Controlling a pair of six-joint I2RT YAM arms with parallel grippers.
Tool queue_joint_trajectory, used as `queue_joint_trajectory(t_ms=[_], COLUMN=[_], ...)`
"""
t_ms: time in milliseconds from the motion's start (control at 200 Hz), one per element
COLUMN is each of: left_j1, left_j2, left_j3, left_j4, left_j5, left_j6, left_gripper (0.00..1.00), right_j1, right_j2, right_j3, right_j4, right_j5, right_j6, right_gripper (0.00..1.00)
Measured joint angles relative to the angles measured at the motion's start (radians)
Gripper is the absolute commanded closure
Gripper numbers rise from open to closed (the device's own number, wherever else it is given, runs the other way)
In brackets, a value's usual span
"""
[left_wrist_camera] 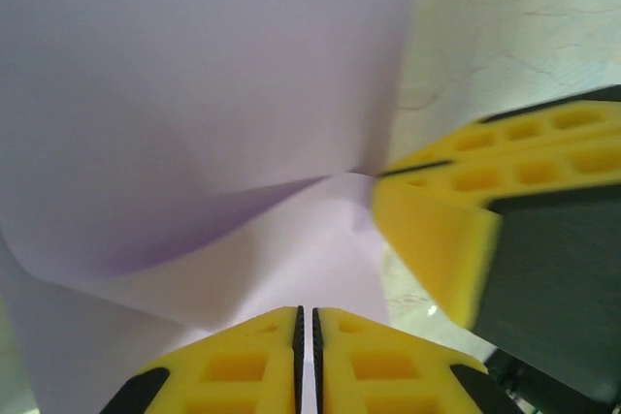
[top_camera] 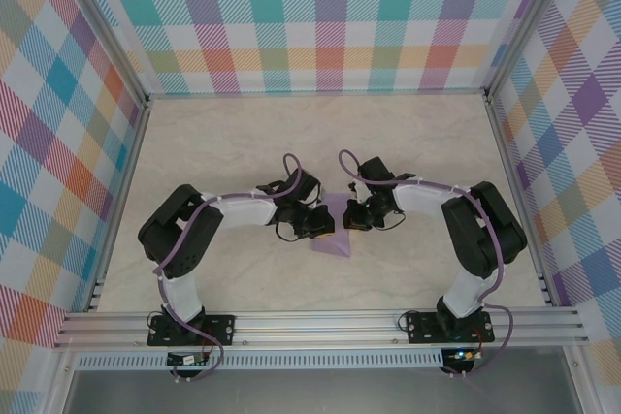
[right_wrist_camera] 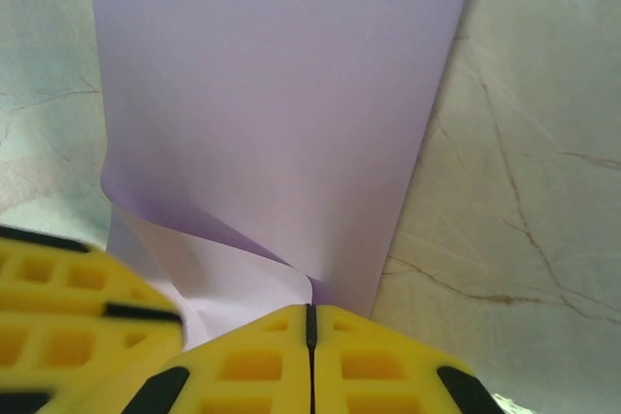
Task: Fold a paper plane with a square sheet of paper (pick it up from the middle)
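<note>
Jaws of the left gripper [left_wrist_camera: 306,315] stand all but closed, leaving a hairline slit into which the near edge of the square sheet of paper [top_camera: 334,240] runs; they do not pinch it. Jaws of the right gripper [right_wrist_camera: 310,309] are fully closed, their tips meeting at the point where a lifted flap of the sheet curls over, so they seem to nip the paper at that fold. Whether more than one layer lies between the right pads cannot be told.

Both grippers converge at mid-counter [top_camera: 243,143], tips nearly touching one another, with the sheet lying beneath and between them. From above, only a small lavender wedge shows below the two wrists. The left wrist view shows a raised panel of paper bowing away from a flatter layer underneath, the two meeting in a soft valley that ends beside the right gripper's yellow fingers. The right wrist view shows the same sheet stretching away over the marbled surface, one near corner rolled under.

Step in hand, as judged: an early fold, with a flap raised but no sharp crease set; the dart shape is not yet formed. The next move probably calls for carrying the flap across to the centre line while one gripper anchors the sheet, then pressing along the bend. Thin paper may slip or buckle if the two pulls disagree.
</note>
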State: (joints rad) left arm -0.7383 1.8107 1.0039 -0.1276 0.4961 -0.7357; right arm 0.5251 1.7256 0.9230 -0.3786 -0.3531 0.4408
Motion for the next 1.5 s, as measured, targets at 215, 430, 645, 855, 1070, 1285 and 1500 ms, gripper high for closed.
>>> queue_joint_trajectory(t_ms=[215,430,645,855,1070,1285,1500], left_j1=[0.0,0.0,0.0,0.0,0.0,0.0,0.0], left_j2=[-0.046,-0.044,-0.092,-0.203,-0.243,-0.243,-0.24], left_j3=[0.0,-0.003,-0.066,-0.125,-0.159,-0.164,-0.164], left_j4=[0.026,0.023,-0.006,-0.029,-0.03,-0.027,0.014], left_j5=[0.004,-0.01,-0.1,-0.195,-0.249,-0.252,-0.198], left_j6=[0.0,0.0,-0.001,-0.008,-0.012,-0.012,-0.012], left_gripper=[0.86,0.89,0.91,0.91,0.91,0.91,0.91], right_j1=[0.0,0.0,0.0,0.006,0.03,0.033,0.033], right_j2=[-0.001,-0.042,-0.115,-0.107,-0.053,0.0,0.0], right_j3=[-0.006,-0.02,-0.026,-0.058,-0.061,-0.047,-0.035], right_j4=[0.003,0.003,0.048,0.103,0.127,0.089,0.06], right_j5=[-0.008,-0.041,-0.167,-0.273,-0.333,-0.23,-0.115], right_j6=[0.001,0.012,0.019,0.023,0.022,0.023,0.022], right_gripper=[0.95,0.95,0.95,0.94,0.94,0.95,0.95])
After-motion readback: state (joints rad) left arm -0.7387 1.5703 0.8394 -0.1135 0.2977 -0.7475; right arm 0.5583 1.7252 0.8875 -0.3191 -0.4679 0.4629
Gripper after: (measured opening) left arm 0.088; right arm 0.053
